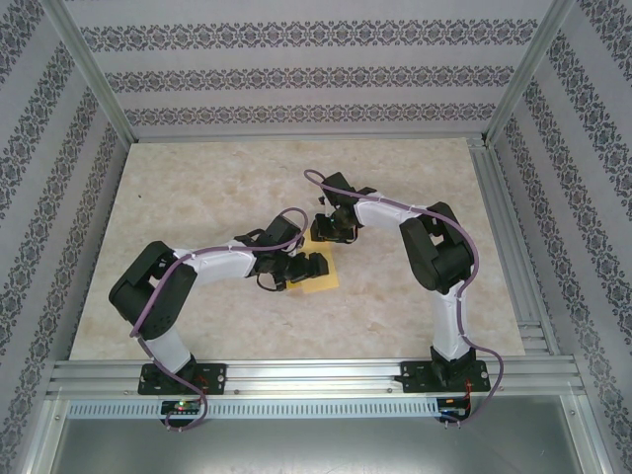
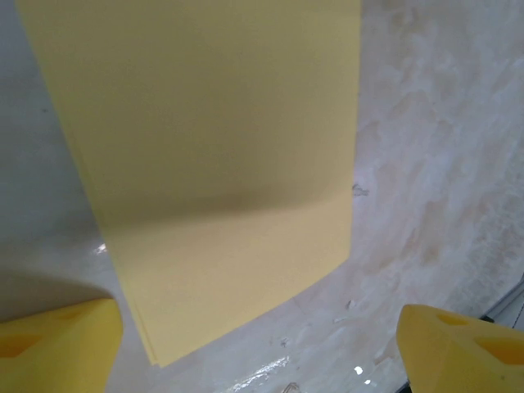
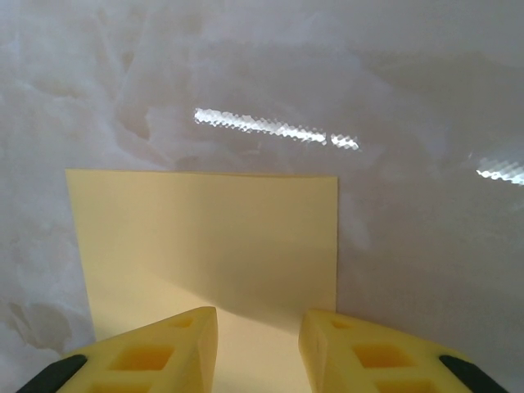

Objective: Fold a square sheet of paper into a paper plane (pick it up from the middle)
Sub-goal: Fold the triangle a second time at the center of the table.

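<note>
Square sheet of paper (image 1: pixel 322 279) flat at centre of table (image 1: pixel 197 197); left gripper (image 2: pixel 258 352) wide apart, right gripper (image 3: pixel 258 348) narrowly apart. Align edges before creasing.

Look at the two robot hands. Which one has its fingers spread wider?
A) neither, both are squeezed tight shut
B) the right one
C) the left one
C: the left gripper has its fingers far apart, at the bottom corners of its wrist view. The right gripper leaves just a narrow gap above the square sheet of paper.
</note>
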Tool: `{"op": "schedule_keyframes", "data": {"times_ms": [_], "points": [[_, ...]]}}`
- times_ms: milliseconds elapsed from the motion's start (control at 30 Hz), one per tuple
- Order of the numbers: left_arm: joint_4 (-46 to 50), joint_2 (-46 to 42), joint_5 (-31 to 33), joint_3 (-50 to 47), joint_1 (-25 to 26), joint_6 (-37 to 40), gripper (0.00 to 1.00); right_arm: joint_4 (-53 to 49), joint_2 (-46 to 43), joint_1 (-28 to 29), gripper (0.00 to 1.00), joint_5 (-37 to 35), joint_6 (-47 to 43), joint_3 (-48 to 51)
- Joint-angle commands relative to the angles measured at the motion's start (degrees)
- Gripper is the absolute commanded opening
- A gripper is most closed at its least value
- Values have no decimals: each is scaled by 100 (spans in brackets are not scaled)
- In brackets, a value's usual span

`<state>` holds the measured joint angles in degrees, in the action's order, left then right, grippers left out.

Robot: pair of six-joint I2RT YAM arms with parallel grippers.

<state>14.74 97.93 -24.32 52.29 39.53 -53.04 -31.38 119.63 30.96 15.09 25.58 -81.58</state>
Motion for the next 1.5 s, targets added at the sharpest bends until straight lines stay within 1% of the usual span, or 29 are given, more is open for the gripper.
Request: {"op": "schedule_keyframes", "data": {"times_ms": [0, 200, 567, 633, 800, 900, 1067, 1233, 1467], "points": [[407, -135, 307, 155, 90, 38, 88, -42, 359, -82, 35, -332, 20, 266], [205, 98, 52, 276, 194, 56, 88, -32, 359, -81, 35, -329, 17, 292], [163, 297, -81, 440, 266, 118, 87, -18, 365, -81, 35, -314, 13, 318], [244, 287, 3, 462, 266, 111, 87, -26, 375, -81, 35, -323, 15, 323], [894, 39, 715, 492, 266, 74, 87, -35, 381, -81, 35, -348, -1, 327], [1000, -15, 800, 485, 277, 83, 87, -35, 402, -83, 35, -351, 1, 336], [953, 116, 713, 536, 301, 76, 87, -24, 429, -81, 35, -349, 22, 353], [687, 249, 389, 605, 323, 100, 86, -35, 403, -81, 35, -357, 7, 371], [793, 349, 351, 756, 345, 223, 85, -26, 411, -81, 35, -349, 17, 387]]}}
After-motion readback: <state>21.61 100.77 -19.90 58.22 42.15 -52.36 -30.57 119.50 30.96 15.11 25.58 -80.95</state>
